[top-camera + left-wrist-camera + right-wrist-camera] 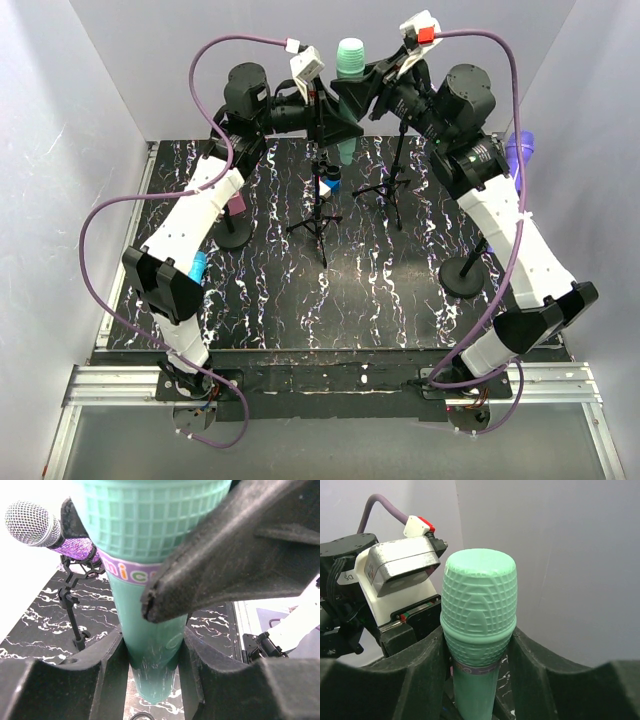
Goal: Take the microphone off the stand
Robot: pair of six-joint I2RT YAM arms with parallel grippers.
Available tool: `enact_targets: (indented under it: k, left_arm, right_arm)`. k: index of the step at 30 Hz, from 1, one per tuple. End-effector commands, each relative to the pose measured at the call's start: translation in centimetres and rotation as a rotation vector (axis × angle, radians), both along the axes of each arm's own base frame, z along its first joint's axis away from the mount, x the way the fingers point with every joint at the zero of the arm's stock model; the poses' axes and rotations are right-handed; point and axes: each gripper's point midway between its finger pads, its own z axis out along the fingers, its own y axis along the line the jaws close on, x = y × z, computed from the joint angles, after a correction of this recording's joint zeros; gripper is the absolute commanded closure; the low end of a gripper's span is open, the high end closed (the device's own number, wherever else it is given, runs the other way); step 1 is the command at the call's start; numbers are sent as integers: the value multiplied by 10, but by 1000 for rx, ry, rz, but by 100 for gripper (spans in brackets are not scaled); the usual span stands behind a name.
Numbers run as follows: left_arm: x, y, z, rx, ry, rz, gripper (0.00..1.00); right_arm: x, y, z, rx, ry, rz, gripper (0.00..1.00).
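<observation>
at the upper left of the left wrist view a purple microphone [50,532] with a silver head is seen clipped to a thin black pole, apart from the work. the green microphone [145,645] is found upright at the top centre of the overhead view, high above the table [270,300], with both arms around it. it is judged light and rigid. the smooth plastic handle may slip, while the ribbed head gives better purchase. the handle below the purple band is judged the sound place to take hold. the left gripper [152,650] is clenched on that lower handle, with a finger pressed to each side. further right, the right gripper [477,640] is opening round the neck just beneath the head, its fingers [415,670] coming away from the plastic and wider apart than the left pair. whether the foot of the green microphone sits in the clip of the stand cannot be told, as that part is hidden.
</observation>
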Motion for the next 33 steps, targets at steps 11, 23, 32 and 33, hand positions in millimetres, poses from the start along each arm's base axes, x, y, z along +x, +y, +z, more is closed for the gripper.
enact_targets:
  k: [11, 23, 32, 33]
  left_arm:
    - [21, 128, 96, 118, -436, 671, 100]
    - [-11, 397, -29, 1117, -202, 1488, 100]
    - [-86, 490, -186, 1206, 645, 1562, 100]
    - [-91, 489, -204, 1225, 686, 1530, 100]
  right_arm:
    - [-123, -59, -99, -315, -8, 112, 15]
    - [-177, -86, -192, -488, 157, 204, 18]
    - [-172, -78, -197, -490, 164, 233, 18]
    - [-174, -78, -198, -491, 169, 243, 18]
